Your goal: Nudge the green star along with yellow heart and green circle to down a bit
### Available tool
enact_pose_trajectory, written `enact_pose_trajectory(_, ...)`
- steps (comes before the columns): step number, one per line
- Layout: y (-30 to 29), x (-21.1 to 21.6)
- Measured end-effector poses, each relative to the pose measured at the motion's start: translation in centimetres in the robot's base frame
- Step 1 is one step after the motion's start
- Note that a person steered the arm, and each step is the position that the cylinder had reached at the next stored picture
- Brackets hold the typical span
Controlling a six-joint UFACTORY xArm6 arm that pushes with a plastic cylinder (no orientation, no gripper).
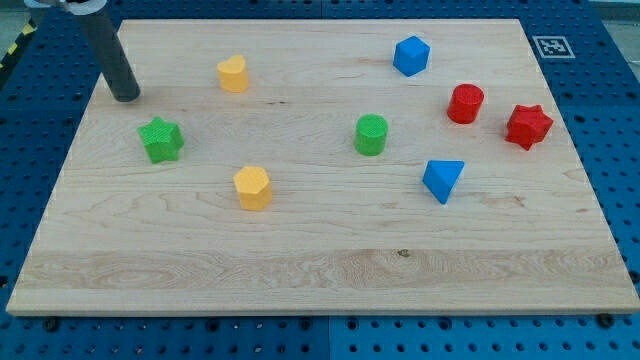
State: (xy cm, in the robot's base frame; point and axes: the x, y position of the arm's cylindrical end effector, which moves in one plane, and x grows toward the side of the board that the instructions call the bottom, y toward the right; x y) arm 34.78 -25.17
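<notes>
Wooden board [320,270] on a blue pegboard bench. No jaws on this arm: a plain rod, my tip [125,97] near the board's top-left corner. Green star [161,139] just below-right of the tip, apart from it, by the left edge. Yellow heart [233,74] near the top edge. Green circle [371,134] mid-board. Yellow hexagon [253,187] lies below the heart.

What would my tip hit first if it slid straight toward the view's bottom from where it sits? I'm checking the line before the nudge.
Probably the green star. My tip sits just above it and a little to the view's left, so contact may only graze the star's left edge, or narrowly miss; depth is hard to judge here.
</notes>
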Motion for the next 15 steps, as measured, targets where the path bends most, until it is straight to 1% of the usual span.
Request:
enact_pose_trajectory(1,0.2,0.0)
enact_pose_trajectory(3,-5.0,-2.8)
enact_pose_trajectory(4,-4.4,1.9)
enact_pose_trajectory(5,6.5,8.1)
enact_pose_trajectory(6,20.5,8.5)
enact_pose_trajectory(7,31.9,8.5)
enact_pose_trajectory(8,20.7,8.5)
enact_pose_trajectory(9,15.5,7.5)
enact_pose_trajectory(10,8.8,3.2)
enact_pose_trajectory(11,3.4,0.8)
enact_pose_trajectory(12,5.0,-2.0)
enact_pose_trajectory(13,12.8,-6.2)
enact_pose_trajectory(14,26.1,-4.7)
enact_pose_trajectory(15,40.8,2.4)
